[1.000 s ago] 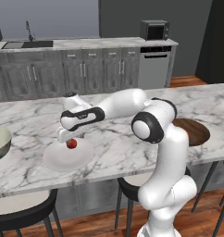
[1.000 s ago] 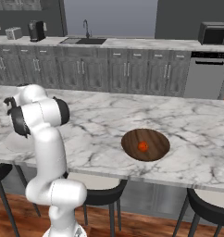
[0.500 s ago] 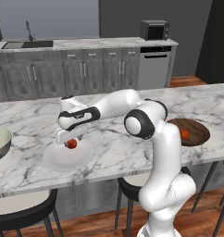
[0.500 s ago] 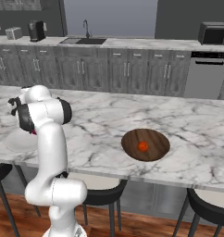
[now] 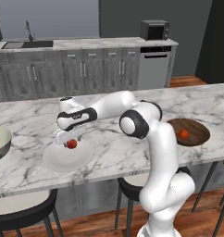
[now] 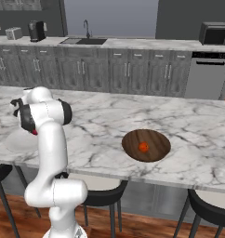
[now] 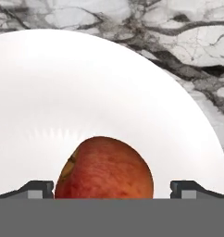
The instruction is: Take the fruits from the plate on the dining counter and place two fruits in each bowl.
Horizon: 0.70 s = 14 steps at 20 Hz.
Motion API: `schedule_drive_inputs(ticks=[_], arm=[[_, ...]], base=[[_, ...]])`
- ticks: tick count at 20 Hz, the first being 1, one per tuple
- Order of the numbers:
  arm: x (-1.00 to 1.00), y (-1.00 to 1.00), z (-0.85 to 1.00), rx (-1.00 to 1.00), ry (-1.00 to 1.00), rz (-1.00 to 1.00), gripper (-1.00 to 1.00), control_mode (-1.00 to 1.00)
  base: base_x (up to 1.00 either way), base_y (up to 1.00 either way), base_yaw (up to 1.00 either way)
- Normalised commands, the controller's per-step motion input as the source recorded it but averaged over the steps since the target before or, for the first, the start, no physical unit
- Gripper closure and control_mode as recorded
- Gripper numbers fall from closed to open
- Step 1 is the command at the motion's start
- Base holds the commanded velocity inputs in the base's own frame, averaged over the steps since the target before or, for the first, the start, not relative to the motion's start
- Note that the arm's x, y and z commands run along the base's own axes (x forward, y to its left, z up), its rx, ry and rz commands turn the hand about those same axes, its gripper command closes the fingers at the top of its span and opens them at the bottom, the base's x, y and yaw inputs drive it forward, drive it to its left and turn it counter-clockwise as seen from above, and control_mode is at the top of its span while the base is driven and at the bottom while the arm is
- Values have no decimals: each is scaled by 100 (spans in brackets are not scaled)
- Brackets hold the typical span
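It was a home kitchen: grey cabinets [image 6: 126,74] ran along the far wall with a sink [image 6: 83,41], a microwave [image 6: 215,34] at the right and a dishwasher [image 6: 205,74] beneath, while dark stools [image 6: 101,197] stood at the near marble-topped table [image 6: 100,123].

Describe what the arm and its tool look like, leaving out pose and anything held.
The arm is glossy white with rounded, tubular links and dark grey to black bands and caps at the joints. No loose cables are visible. The tool has a white body below a black wrist section; in the hand view its fingertips are small, dark and blocky.
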Motion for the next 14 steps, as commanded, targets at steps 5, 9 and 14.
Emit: schedule_drive_inputs(ticks=[5, 9, 14], arm=[[0, 0, -23, 0, 0, 0, -100, -100], [0, 0, -9, 0, 1, 0, 100, -100], [-17, -16, 11, 0, 2, -1, 100, -100]], base=[[0, 0, 0], [0, 0, 0], [0, 0, 0]])
